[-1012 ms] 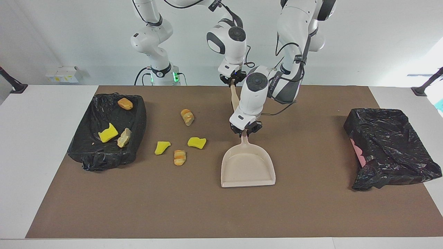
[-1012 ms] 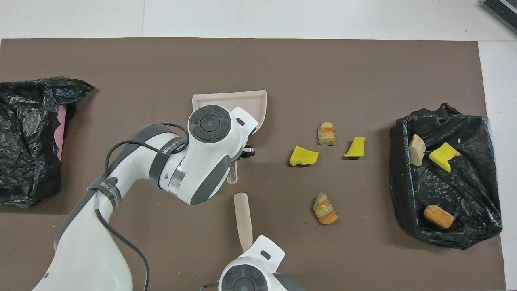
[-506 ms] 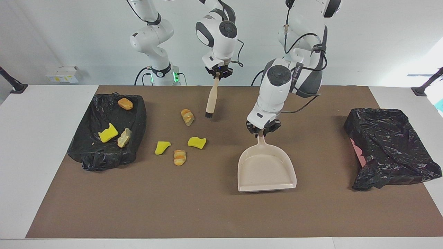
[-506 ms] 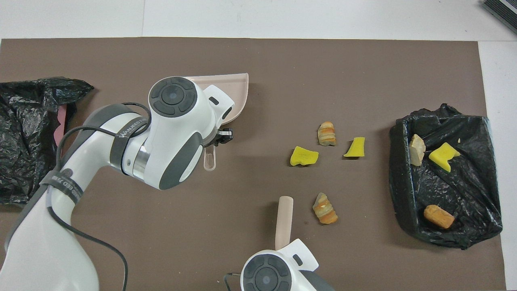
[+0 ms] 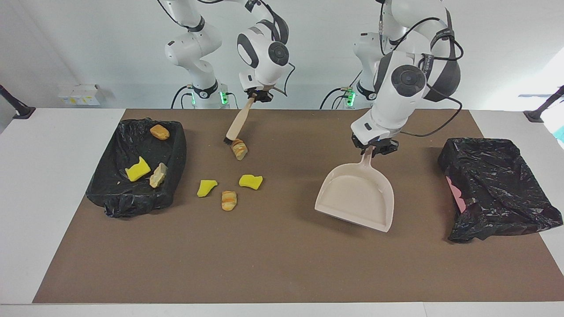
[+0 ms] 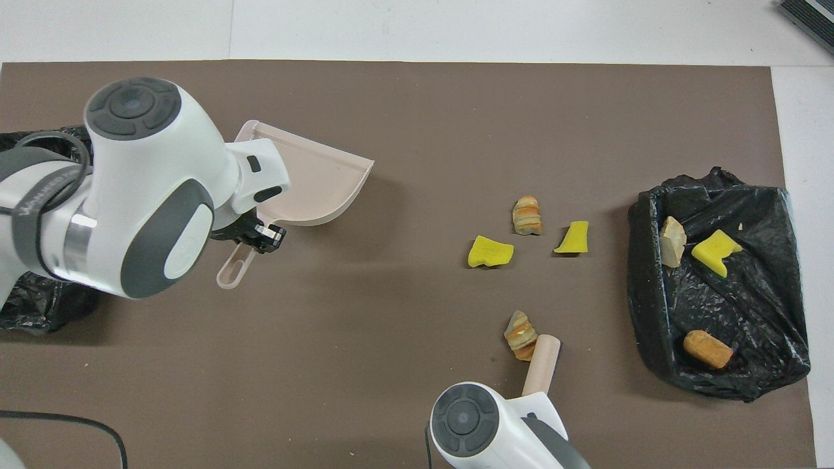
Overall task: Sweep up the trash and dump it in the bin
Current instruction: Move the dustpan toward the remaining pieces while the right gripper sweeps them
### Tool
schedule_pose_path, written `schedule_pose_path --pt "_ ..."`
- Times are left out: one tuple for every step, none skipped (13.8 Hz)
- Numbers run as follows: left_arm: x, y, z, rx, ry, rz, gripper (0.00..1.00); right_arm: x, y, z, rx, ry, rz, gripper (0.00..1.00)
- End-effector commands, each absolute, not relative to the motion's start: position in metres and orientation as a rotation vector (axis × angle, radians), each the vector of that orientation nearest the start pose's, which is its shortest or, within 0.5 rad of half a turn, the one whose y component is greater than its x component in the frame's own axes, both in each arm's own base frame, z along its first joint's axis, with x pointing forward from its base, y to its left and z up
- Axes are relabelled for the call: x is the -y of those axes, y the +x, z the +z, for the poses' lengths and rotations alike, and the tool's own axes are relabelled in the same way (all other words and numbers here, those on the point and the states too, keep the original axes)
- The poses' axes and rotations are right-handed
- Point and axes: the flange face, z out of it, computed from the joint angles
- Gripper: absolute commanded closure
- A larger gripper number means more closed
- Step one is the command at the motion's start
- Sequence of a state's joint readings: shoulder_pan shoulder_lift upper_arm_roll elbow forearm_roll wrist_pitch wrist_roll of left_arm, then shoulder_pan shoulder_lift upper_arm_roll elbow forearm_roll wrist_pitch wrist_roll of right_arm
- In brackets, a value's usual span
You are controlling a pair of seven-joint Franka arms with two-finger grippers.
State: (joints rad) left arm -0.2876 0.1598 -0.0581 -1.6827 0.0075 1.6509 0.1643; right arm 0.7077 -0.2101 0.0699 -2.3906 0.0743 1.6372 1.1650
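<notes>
While the right gripper (image 5: pixel 257 94) is clamped on the handle of a small brush (image 5: pixel 235 127), its bristles sit right against the striped lump (image 5: pixel 239 149) nearest the robots, at about 12 o'clock from the loose cluster of trash. The left gripper (image 5: pixel 374 147) is closed on the dustpan (image 5: pixel 358 199) handle, the pan tilted over the mat toward the left arm's end, well apart from the trash.

In the facing view, four pieces lie loose on the brown mat (image 5: pixel 273 264): that lump, a yellow chunk (image 5: pixel 251 181), a second yellow chunk (image 5: pixel 206 187) and another striped lump (image 5: pixel 228 200). Three more already lie in the open bin (image 5: pixel 112 193) at the right arm's end.

To sweep well, I judge the pan should come down flat with its lip touching the mat beside the cluster, at roughly 3 o'clock of it in that view, before the brush pushes. Short, low strokes would keep the light sponge from skipping past the lip.

Room is generous: bare mat lies between pan and trash and at 6 o'clock of the cluster. The bin wall stands near the cluster at 9 o'clock, so strokes that way could jam pieces against it. A covered bin (image 5: pixel 498 185) sits near the pan.
</notes>
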Motion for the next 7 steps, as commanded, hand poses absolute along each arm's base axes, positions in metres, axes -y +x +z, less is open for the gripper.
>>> schedule_pose_path --pt "0.172 0.541 0.486 -1.109 -2.915 0.356 1.00 -0.258 0.258 0.365 -0.762 -3.436 0.607 1.00" --pt "0.168 0.536 0.480 -1.260 -2.866 0.371 1.00 -0.255 0.254 0.356 -0.736 -3.437 0.604 1.00" --pt "0.158 0.531 0.478 -1.334 -2.840 0.381 1.00 -0.256 0.255 0.348 -0.714 -3.423 0.577 1.00" --pt "0.153 0.526 0.472 -1.393 -2.816 0.389 1.00 -0.257 0.257 0.343 -0.676 -3.418 0.572 1.00" --pt "0.152 0.521 0.470 -1.501 -2.769 0.370 1.00 -0.259 0.260 0.339 -0.637 -3.409 0.560 1.00" --pt "0.151 0.520 0.466 -1.624 -2.700 0.344 1.00 -0.264 0.266 0.339 -0.603 -3.385 0.519 1.00" --pt "0.152 0.519 0.463 -1.727 -2.642 0.320 1.00 -0.266 0.274 0.335 -0.581 -3.361 0.484 1.00"
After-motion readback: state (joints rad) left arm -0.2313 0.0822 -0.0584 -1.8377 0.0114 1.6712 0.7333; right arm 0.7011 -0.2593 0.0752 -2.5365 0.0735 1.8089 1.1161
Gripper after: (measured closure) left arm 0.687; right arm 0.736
